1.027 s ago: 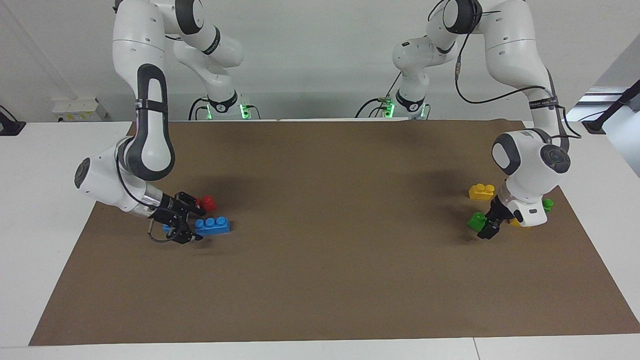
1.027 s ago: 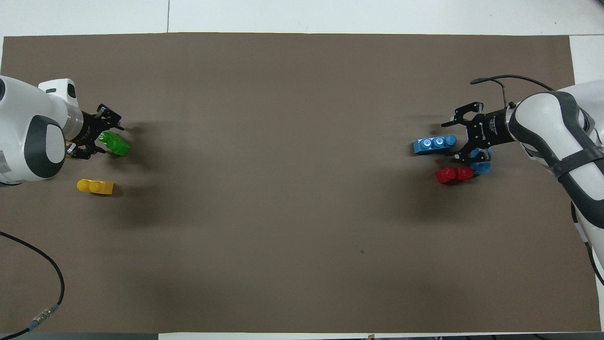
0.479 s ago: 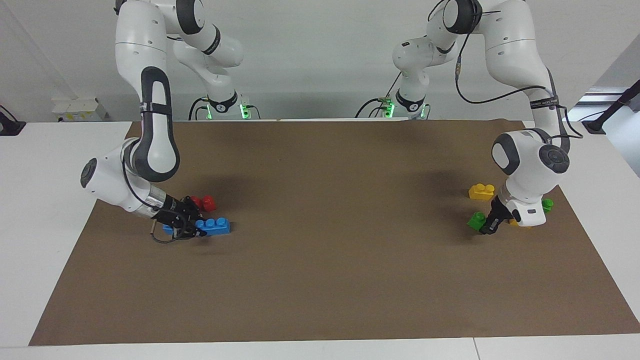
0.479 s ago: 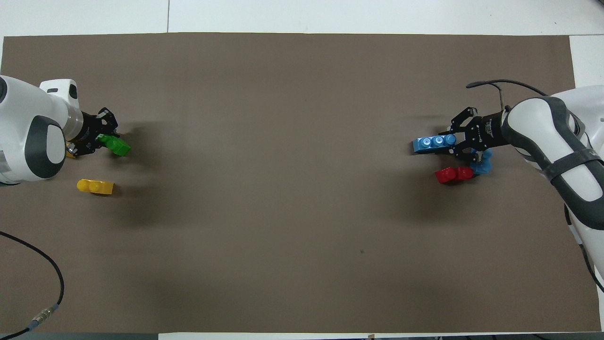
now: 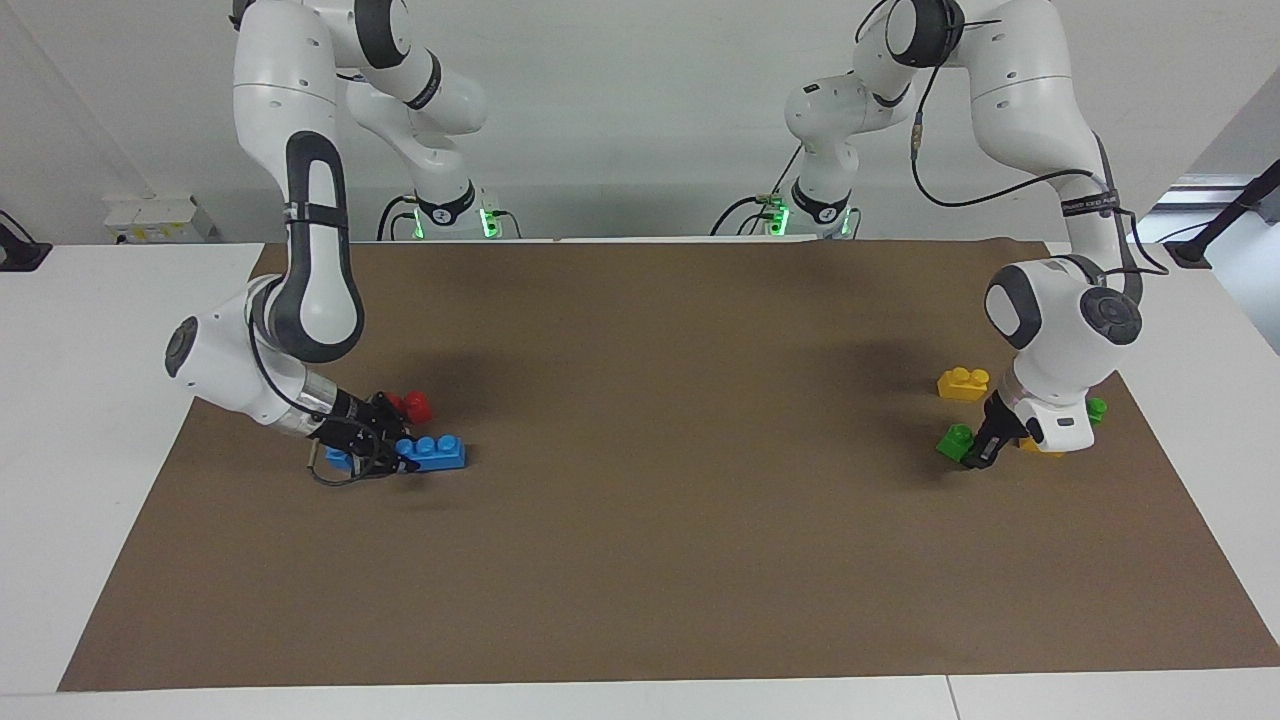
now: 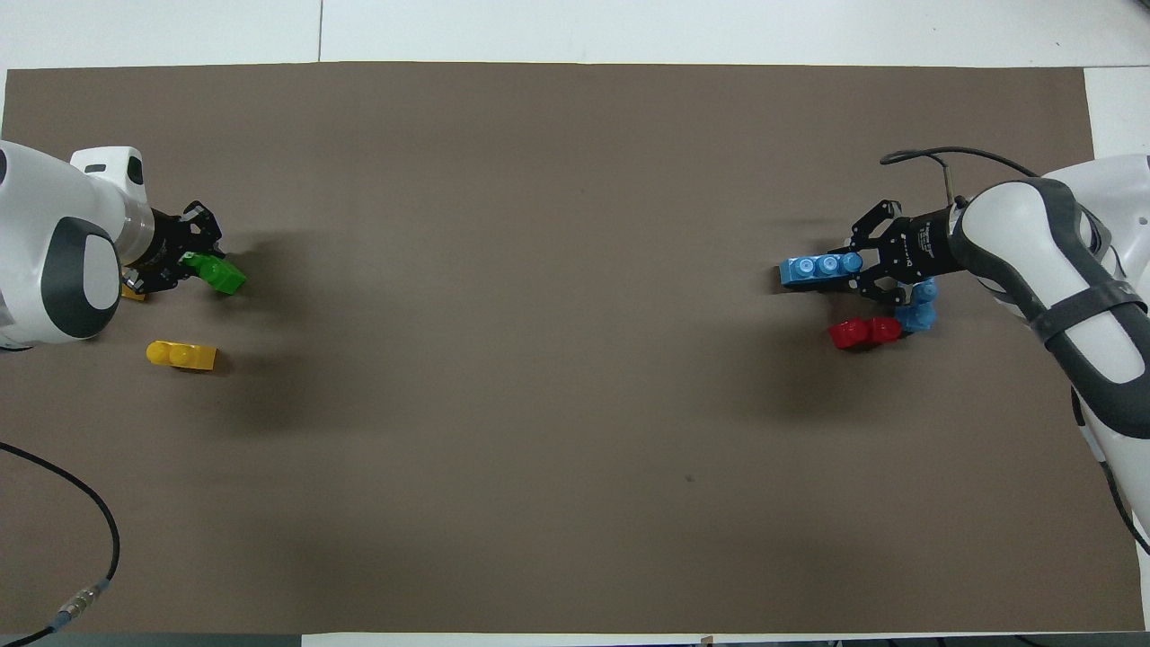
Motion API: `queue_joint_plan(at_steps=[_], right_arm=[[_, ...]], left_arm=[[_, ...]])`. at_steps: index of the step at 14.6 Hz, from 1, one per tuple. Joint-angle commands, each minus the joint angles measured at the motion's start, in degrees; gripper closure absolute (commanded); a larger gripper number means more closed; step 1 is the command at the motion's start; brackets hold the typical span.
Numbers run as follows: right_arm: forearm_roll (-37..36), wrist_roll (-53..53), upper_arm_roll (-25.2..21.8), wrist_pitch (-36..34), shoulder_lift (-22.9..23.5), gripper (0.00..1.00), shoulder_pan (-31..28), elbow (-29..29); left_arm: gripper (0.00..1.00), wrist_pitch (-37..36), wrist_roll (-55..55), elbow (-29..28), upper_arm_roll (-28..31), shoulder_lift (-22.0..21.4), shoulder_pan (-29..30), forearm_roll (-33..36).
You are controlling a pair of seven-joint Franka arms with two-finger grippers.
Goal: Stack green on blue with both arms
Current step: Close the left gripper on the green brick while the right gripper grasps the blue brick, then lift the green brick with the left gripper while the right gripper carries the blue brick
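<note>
Mat point(image 5: 640, 560): brown sheet over the table; the two jobs sit well apart, one at each arm's end.
Right gripper point(image 5: 392, 458): down at the mat, clamped on one end of the blue brick point(image 5: 432, 452), which lies flat with its long axis running toward the table's middle.
Left gripper point(image 5: 978, 455): low at its own end, closed on the green brick point(image 5: 955, 440), which sticks out toward the middle too.
Gap: each arm has its own brick; I'd say both must lift and meet mid-table.
Neighbours: red brick point(image 5: 412, 405) just beside the blue; yellow brick point(image 5: 964, 383) near the green.

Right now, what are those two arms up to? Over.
Left gripper shut on green brick. Right gripper shut on blue brick. Neither lifted. Red brick beside blue brick.
</note>
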Motion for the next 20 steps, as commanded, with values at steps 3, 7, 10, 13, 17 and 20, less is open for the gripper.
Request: queue_joint_plan(at_steps=[3,7,10,13,17,20], right_arm=[[0.52,9.09,0.36,-5.54,-4.23,1.00,4.33,3.69],[0.60,14.11,0.36,-5.54,-7.58,1.00,9.78,3.60],[0.95,18.58,0.27,-5.02,-8.73,1.00,14.78,3.51],[0.95,24.81,0.27,0.50,-9.17,1.00,20.85,1.94],[1.22,31.50,0.45,9.64,-9.78,1.00,26.40,-2.01],[1.48,36.60,0.45,16.23,-9.87,1.00,30.34,-5.35]], left_arm=[[1.00,-5.86,-2.77,-0.44,-0.28,-6.00,-0.34,0.31],[1.00,-9.28,-9.44,-0.44,-0.63,-9.34,-0.78,0.14],[1.00,-12.27,-17.00,-0.44,-0.63,-12.15,-2.89,0.05],[1.00,-16.22,-25.69,-0.44,-0.72,-15.67,-5.35,-0.04],[1.00,-18.52,-41.68,-0.88,-0.72,-20.15,-9.83,-0.48],[1.00,-20.19,-49.96,-1.06,-0.72,-22.62,-13.25,-1.87]])
